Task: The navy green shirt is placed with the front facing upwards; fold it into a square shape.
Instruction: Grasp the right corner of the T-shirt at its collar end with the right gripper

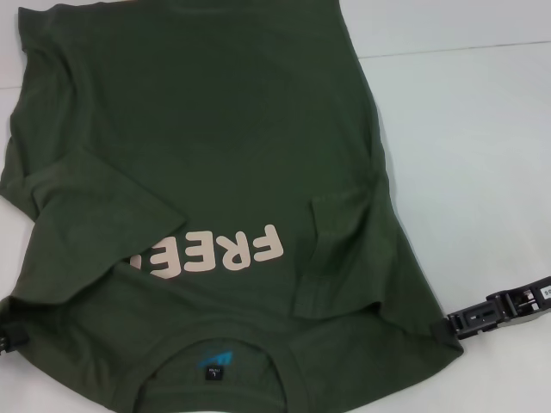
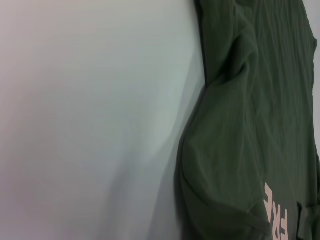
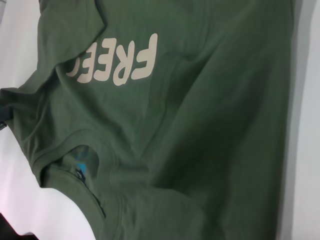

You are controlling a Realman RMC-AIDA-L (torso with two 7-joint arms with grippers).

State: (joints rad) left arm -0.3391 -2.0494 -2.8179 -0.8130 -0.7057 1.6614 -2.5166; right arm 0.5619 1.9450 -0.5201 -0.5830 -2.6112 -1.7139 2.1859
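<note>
**A:** Cotton, olive-green and limp. The navy green shirt [image 1: 207, 172] lies front up on the white table [image 1: 482, 155], collar [image 1: 225, 357] nearest the robot, pink "FREE" lettering [image 1: 215, 256] just beyond the collar. Both sleeves look already turned in over the chest; the one on the robot's left covers the end of the lettering.

**B:** And the grippers?

**A:** The right gripper [image 1: 465, 322] sits at the shoulder corner to the right of the collar, its tips touching or just under the cloth. The left gripper [image 1: 7, 338] shows only as a dark sliver at the opposite shoulder. The left one's fingers are closed on fabric; I cannot tell for the right one whether they are apart or closed, as they're hidden at the hem.

**B:** How will it handle?

**A:** Light, soft, no stiffness. It will drape and drag rather than hold shape, and wrinkles already run beside the collar. I'd pinch both shoulder corners, through all layers, and lift evenly so the folded sleeves don't slide out.
</note>
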